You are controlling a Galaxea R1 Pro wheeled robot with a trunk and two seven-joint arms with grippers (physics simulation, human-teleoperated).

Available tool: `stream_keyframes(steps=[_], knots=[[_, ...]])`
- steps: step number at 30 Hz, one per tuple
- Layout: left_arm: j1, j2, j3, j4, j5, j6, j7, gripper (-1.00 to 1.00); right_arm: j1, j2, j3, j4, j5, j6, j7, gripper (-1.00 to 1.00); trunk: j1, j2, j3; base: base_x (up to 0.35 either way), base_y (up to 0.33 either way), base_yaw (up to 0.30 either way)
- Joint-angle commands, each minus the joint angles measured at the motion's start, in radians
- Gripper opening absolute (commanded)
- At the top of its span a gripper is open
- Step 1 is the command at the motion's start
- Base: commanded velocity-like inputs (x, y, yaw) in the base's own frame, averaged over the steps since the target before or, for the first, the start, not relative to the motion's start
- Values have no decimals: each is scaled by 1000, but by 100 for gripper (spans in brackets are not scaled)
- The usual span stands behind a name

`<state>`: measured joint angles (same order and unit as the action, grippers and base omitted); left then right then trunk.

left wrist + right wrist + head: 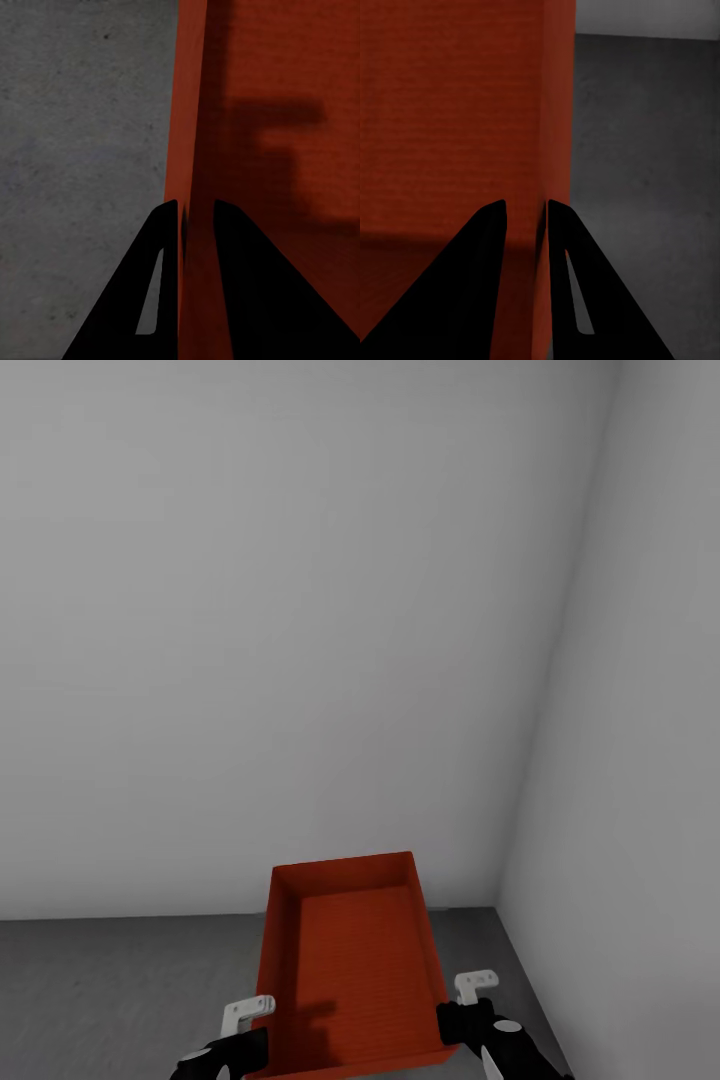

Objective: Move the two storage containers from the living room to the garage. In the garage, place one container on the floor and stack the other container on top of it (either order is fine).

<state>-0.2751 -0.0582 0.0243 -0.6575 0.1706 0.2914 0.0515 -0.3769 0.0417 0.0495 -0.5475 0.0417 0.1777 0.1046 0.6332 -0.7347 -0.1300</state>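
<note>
Both hands — left hand [243,1028], right hand [470,1005] — pinch the storage container's [350,960] side walls; near end cut off.

Black, tapering pincer fingers [247,292] with pale slots; white brackets [247,1012] behind.

left gripper [262,1028] at seven o'clock and right gripper [452,1005] at five o'clock each pinch a side wall of the bin [355,960], wrists level.

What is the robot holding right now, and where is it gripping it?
One storage container: left gripper pinches its left side wall, right gripper its right.
</note>
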Motion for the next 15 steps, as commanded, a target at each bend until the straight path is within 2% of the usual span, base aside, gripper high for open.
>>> stream_keyframes(steps=[1, 5, 15], knots=[[1, 18, 0, -4, -51, -69, 30, -100, -1, -1, -4, 0, -49, 6, 35, -100, 1, -1, -2, 321, 0, 0], [1, 18, 0, -4, -50, -69, 30, -100, -1, -1, -3, 0, -49, 6, 35, -100, 1, -1, -2, 230, 0, 0], [1, 17, 0, -4, -51, -69, 30, -100, -1, -1, -4, 0, -49, 6, 35, -100, 1, -1, -2, 23, 0, 0]])
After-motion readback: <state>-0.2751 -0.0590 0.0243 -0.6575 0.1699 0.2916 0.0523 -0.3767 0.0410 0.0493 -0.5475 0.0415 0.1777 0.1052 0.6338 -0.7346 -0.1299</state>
